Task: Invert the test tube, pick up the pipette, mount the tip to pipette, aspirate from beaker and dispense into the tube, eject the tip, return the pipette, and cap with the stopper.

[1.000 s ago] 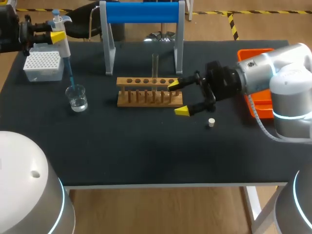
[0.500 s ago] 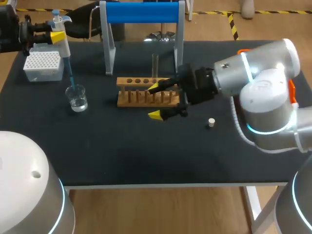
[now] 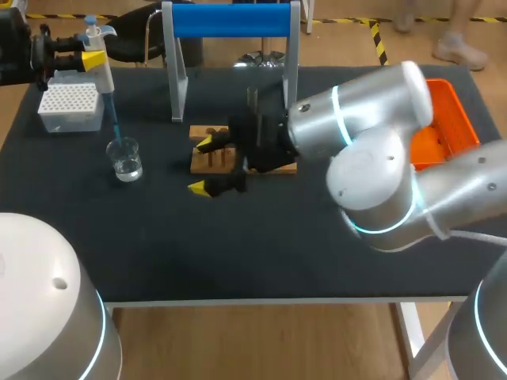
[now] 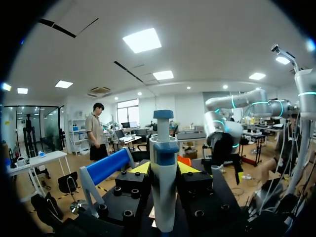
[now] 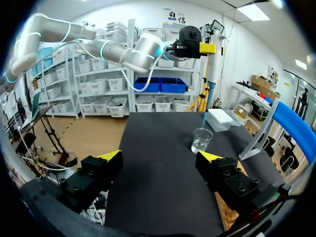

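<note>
My left gripper (image 3: pixel 89 57) is shut on the white and blue pipette (image 3: pixel 100 59) at the far left, and the pipette's blue tip (image 3: pixel 115 125) dips into the glass beaker (image 3: pixel 125 158). In the left wrist view the pipette (image 4: pixel 163 182) stands upright between the yellow fingers (image 4: pixel 140 168). The right gripper (image 3: pixel 204 165) is open and empty at the left end of the wooden rack (image 3: pixel 207 160), a short way right of the beaker. A glass test tube (image 3: pixel 252 104) stands upright in the rack. From the right wrist, the beaker (image 5: pixel 201 139) lies ahead of the open gripper (image 5: pixel 159 157). My right arm hides the stopper.
A white tip box (image 3: pixel 71 107) sits behind the beaker. The blue-topped stand (image 3: pixel 230 20) rises behind the rack. An orange tray (image 3: pixel 447 119) lies at the right edge, partly behind my right arm. Bare black mat (image 3: pixel 238 245) fills the front of the table.
My right arm has swung left along the front of the rack, from its right end to its left end, and now covers the stopper. The left arm and pipette have kept still.
</note>
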Controlling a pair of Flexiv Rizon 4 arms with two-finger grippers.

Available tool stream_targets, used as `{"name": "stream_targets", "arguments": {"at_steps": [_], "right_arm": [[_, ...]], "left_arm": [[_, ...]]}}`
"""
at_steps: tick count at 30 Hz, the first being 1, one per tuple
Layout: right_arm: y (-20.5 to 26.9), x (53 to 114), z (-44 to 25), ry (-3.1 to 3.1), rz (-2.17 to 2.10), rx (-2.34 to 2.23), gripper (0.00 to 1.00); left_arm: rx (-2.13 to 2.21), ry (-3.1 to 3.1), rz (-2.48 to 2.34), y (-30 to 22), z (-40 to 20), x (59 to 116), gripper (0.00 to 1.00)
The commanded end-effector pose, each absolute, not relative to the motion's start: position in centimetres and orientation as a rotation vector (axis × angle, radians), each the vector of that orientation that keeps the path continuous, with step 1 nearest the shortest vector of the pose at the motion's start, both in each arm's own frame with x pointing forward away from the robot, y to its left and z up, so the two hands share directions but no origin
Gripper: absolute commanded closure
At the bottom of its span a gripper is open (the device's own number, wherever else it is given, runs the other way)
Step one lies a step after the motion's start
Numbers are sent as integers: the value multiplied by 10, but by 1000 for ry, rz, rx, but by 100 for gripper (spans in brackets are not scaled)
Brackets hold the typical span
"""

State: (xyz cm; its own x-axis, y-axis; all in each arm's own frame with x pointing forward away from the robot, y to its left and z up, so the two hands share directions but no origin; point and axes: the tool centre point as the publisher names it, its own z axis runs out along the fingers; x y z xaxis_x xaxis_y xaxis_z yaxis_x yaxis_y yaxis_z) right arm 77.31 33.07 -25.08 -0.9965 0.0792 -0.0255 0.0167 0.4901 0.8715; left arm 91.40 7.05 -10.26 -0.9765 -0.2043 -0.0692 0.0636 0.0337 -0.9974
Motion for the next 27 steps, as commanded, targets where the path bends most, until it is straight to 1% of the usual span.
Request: {"name": "stream_targets", "arguments": {"at_steps": [1,9,27], "right_arm": [[383,778,-274,2642,1478,125,0],[397,794,-283,2597,1453,168,0],[396,826,-307,2474,1510,265,0]], "left_arm": [[-142,2110,-2057,71,-103,915,100],[-142,2110,-2057,71,-103,915,100],[-142,2110,-2057,71,-103,915,100]]}}
